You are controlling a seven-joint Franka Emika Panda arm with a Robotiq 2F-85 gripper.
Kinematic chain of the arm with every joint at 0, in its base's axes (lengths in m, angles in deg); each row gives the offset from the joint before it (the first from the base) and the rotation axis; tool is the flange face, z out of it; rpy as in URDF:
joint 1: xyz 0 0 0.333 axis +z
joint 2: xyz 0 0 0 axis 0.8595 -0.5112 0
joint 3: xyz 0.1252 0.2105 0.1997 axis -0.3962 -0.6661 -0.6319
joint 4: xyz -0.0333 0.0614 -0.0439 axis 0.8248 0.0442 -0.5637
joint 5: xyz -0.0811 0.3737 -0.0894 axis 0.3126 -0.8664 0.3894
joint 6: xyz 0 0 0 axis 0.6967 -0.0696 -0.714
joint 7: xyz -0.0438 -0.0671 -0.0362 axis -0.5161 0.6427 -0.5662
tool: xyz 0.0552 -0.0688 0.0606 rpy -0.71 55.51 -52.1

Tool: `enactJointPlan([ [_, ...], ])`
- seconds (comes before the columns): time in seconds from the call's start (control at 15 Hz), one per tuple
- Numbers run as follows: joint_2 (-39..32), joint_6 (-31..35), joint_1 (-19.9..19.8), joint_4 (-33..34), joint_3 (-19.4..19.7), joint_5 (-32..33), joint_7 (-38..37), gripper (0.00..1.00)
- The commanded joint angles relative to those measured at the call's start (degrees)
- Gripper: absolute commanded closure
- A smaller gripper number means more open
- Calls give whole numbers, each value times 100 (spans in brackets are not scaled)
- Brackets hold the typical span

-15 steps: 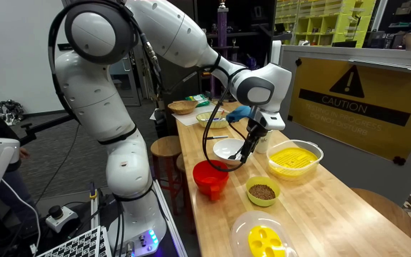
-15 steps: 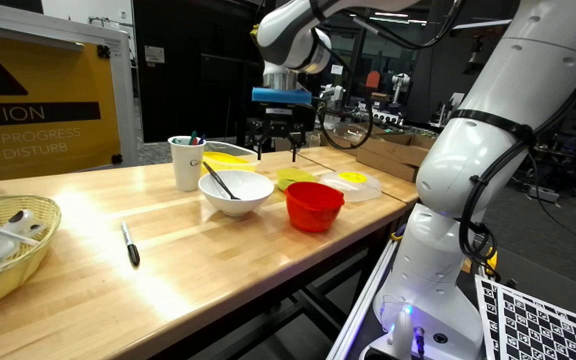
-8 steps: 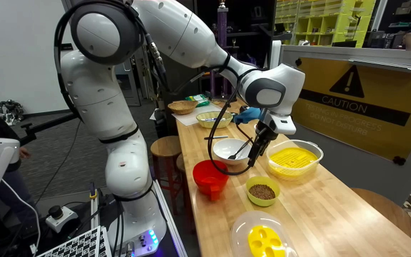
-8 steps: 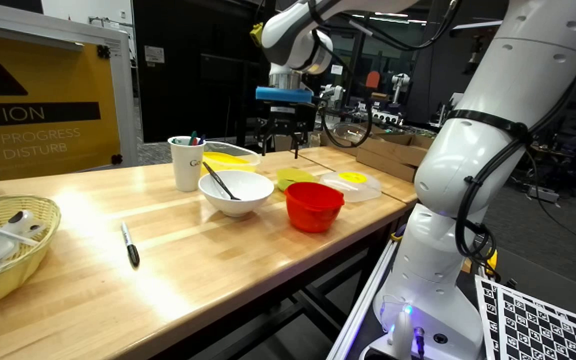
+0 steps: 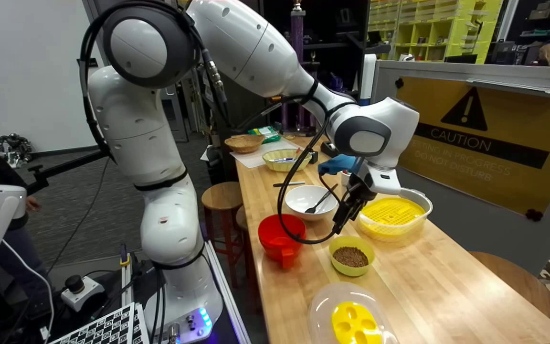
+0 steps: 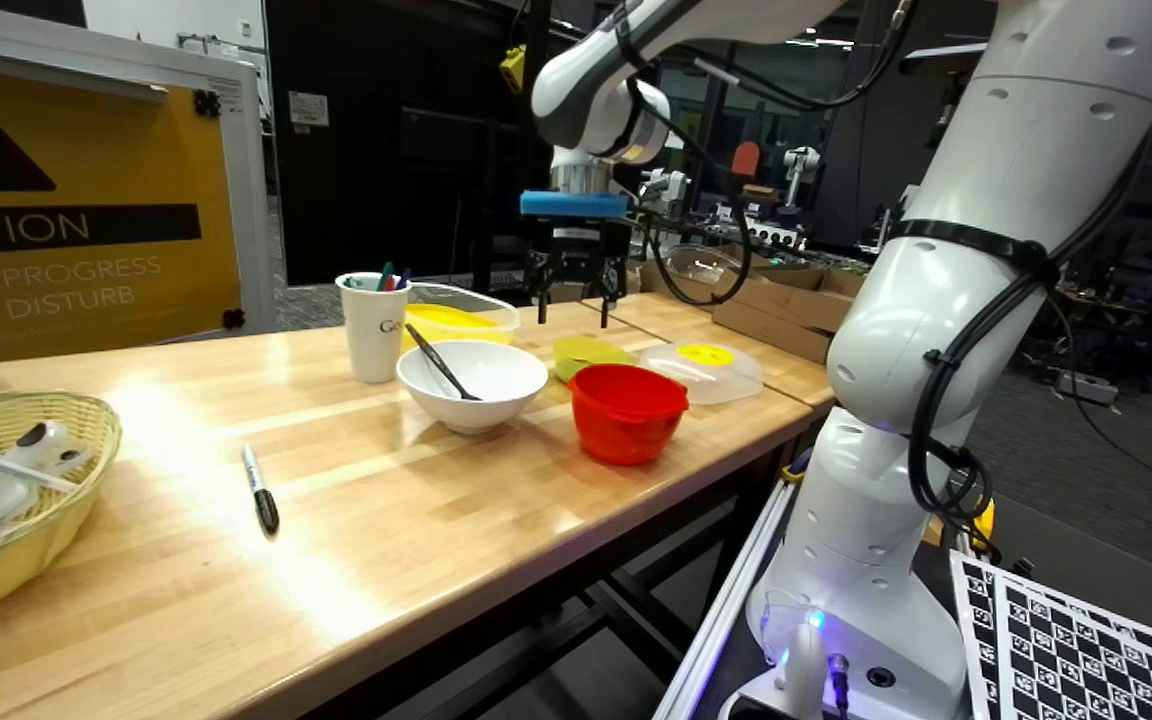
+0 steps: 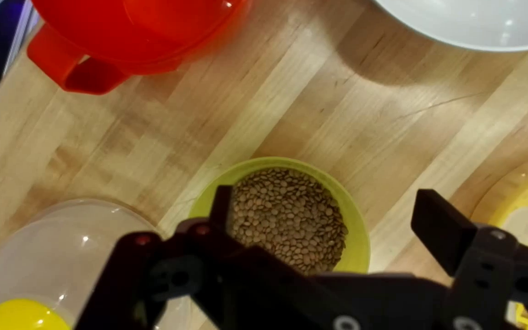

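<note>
From here the wooden tabletop [image 6: 406,495] looks smooth and shiny, the red bowl [image 6: 628,420] glossy plastic, the white bowl [image 6: 476,408] slick, the yellow-green bowl [image 5: 350,271] duller plastic, its brown grains [image 7: 291,217] matt, the yellow basket [image 6: 46,548] roughly woven.

and we're in a robotics lab: a white jointed robot arm [image 5: 170,231] stands beside the pale wooden tabletop [image 6: 406,500], a black-and-white patterned board [image 6: 1086,640] just next to it, and there, a yellow rectangular sign [image 5: 487,136] shouting "caution... do not disturb"!
</note>
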State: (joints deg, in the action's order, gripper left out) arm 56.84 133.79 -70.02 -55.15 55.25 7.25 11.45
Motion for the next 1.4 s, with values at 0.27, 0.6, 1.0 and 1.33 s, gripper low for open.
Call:
enactJointPlan([
  [0.27,-179,-72,-54,214,107,-105,-216,0],
  [0.6,-452,-78,-32,412,143,-184,-228,0],
  [1.0,-747,-104,-24,724,185,-282,-228,0],
  [1.33,-838,-109,-48,827,263,-307,-211,0],
])
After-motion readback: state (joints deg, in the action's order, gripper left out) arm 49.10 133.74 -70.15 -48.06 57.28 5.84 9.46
